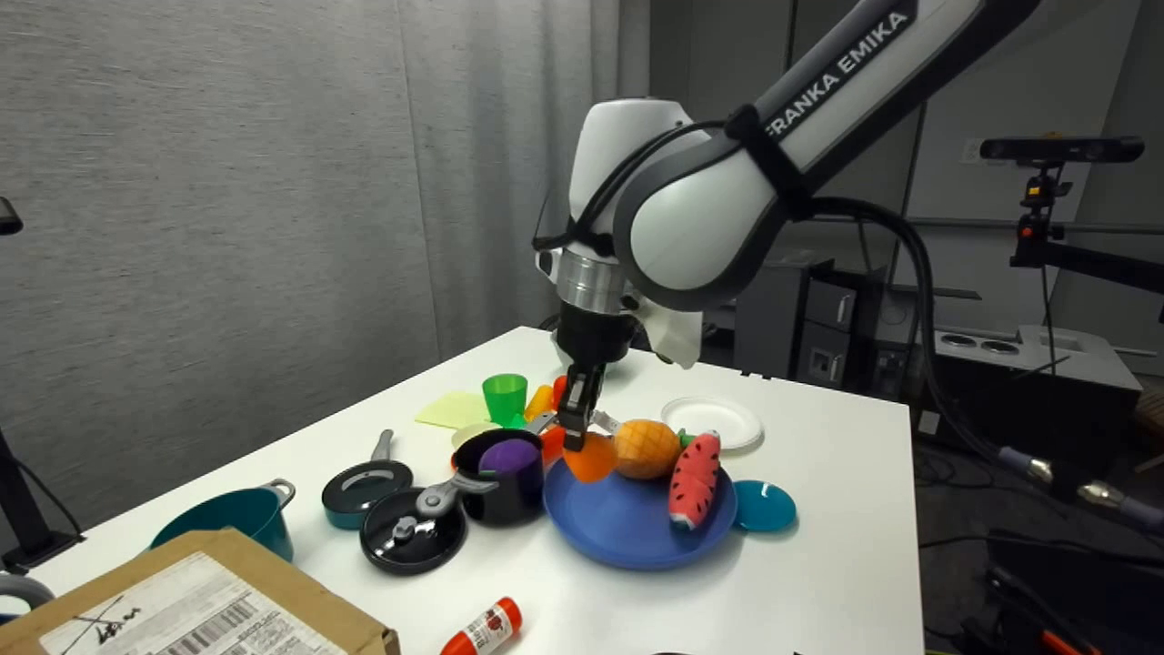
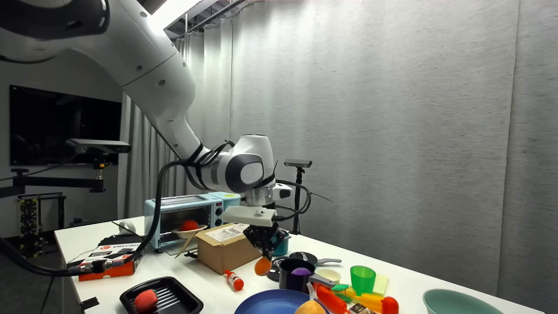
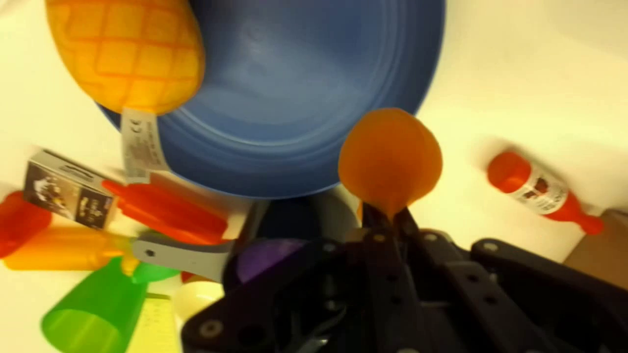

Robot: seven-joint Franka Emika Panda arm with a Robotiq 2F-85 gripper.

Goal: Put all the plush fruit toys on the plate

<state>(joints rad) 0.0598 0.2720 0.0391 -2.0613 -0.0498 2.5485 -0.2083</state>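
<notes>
My gripper [image 1: 578,435] is shut on the orange plush toy [image 1: 591,458], pinching it by a fold. It hangs in the air near the edge of the blue plate [image 1: 627,546]; in the wrist view the toy [image 3: 391,159] overlaps the plate's rim [image 3: 294,181]. A pineapple plush [image 1: 647,448] and a watermelon-slice plush [image 1: 696,482] lie on the plate. A purple round toy [image 1: 509,457] sits in the black pot beside the plate. In an exterior view a red plush fruit [image 2: 146,301] lies in a black tray, and a red round thing [image 2: 189,225] sits in a bowl in the toaster oven.
The black pot [image 2: 289,283] stands against the plate's side with its handle out. A cardboard box [image 2: 229,253], a red-capped bottle [image 1: 486,628], green cup [image 1: 505,398], pans [image 1: 364,491], white dish [image 1: 714,418] and black tray [image 2: 192,301] surround the plate.
</notes>
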